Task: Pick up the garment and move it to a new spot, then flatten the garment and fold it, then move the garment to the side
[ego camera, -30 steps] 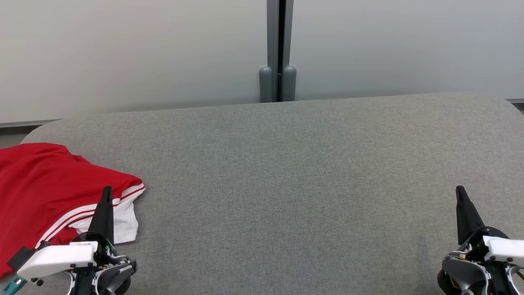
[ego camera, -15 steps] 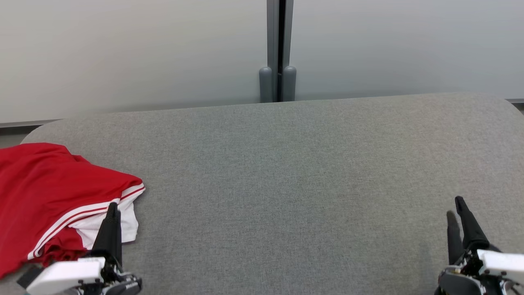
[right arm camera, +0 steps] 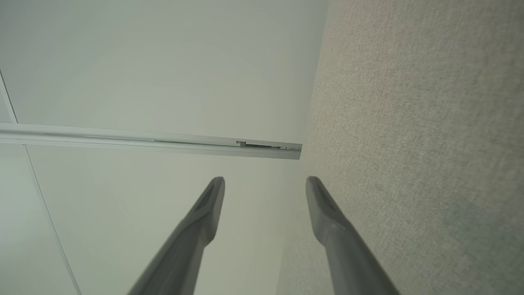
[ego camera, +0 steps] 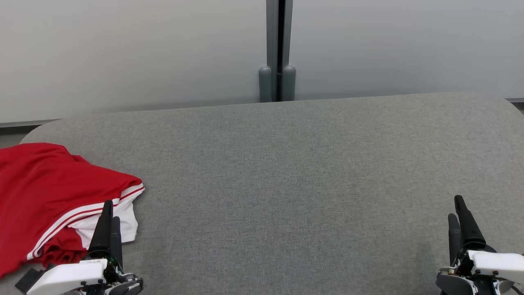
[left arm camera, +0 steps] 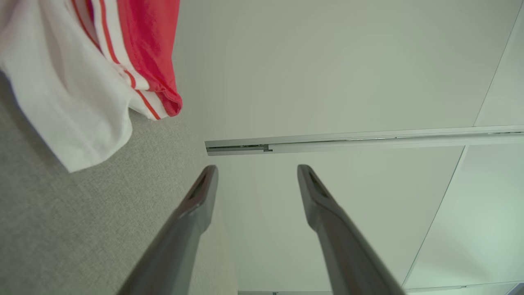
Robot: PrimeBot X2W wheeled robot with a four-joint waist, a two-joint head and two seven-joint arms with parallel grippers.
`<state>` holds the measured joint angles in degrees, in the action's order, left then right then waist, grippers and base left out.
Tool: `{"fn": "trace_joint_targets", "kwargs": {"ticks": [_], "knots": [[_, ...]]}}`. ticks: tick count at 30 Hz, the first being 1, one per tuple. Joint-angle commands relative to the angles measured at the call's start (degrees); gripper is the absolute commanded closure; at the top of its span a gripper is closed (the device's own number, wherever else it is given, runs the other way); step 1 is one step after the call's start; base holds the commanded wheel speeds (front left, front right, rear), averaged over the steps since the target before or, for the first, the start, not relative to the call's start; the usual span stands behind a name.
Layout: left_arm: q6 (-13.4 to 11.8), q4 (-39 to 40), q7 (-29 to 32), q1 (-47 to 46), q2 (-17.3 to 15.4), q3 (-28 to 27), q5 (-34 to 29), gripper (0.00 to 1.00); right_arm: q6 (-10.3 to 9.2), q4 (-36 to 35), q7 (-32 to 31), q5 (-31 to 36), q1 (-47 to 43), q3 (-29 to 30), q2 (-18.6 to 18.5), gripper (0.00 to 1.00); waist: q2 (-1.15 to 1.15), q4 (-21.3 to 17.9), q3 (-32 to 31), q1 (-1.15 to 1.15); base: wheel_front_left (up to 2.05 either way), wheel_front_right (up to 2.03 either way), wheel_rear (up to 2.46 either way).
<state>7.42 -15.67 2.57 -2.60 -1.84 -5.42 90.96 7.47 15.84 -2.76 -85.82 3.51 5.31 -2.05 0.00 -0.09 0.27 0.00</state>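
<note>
A red garment [ego camera: 49, 192] with white stripes and a white panel lies crumpled at the left edge of the grey padded table [ego camera: 286, 172]. Its white hem [left arm camera: 69, 102] fills the upper left of the left wrist view. My left gripper [ego camera: 109, 211] stands at the lower left, open, its fingers just in front of the white hem and holding nothing. The left wrist view shows its gap [left arm camera: 256, 176] empty. My right gripper [ego camera: 456, 207] is at the lower right over bare table, open and empty, as the right wrist view [right arm camera: 266, 184] confirms.
A pale wall runs behind the table, with a grey post [ego camera: 278, 49] at its middle. The table's back edge curves down at both far corners. Bare grey cloth stretches between the two grippers.
Both grippers have gone from shut to open. Both have sunk a little toward the table. The garment has not moved.
</note>
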Motion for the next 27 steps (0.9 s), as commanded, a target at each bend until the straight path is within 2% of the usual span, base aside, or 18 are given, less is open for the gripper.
{"fn": "trace_joint_targets", "kwargs": {"ticks": [1, 8, 23, 27], "knots": [[0.01, 1.01, -0.43, -1.56, -0.59, -0.19, -1.0, 0.0, 0.01, -1.06, 0.66, 1.67, 1.41, 0.13, -0.51, 0.0, 0.0, 0.0, 0.0, 0.0, 0.0, 0.0, 0.0], [0.02, 2.32, -2.18, -1.93, -0.66, -1.54, -4.27, 0.0, 0.02, -1.64, 2.42, 9.87, 2.52, 0.18, -0.56, 0.0, 0.0, 0.01, 0.01, 0.0, 0.0, 0.0, 0.0], [0.04, 5.55, -5.51, -2.57, -0.78, -3.6, -11.42, 0.0, 0.02, -8.22, 5.74, 31.28, 3.53, -2.47, -2.63, 0.0, 0.0, 0.4, -0.07, 0.0, 0.0, 0.0, 0.0], [0.04, 7.57, -6.31, -2.56, -0.8, -4.09, -15.93, 0.0, 0.02, -10.34, 6.57, 37.4, 3.69, -3.03, -2.89, 0.0, 0.0, 0.5, -0.05, 0.0, 0.0, 0.0, 0.0]]}}
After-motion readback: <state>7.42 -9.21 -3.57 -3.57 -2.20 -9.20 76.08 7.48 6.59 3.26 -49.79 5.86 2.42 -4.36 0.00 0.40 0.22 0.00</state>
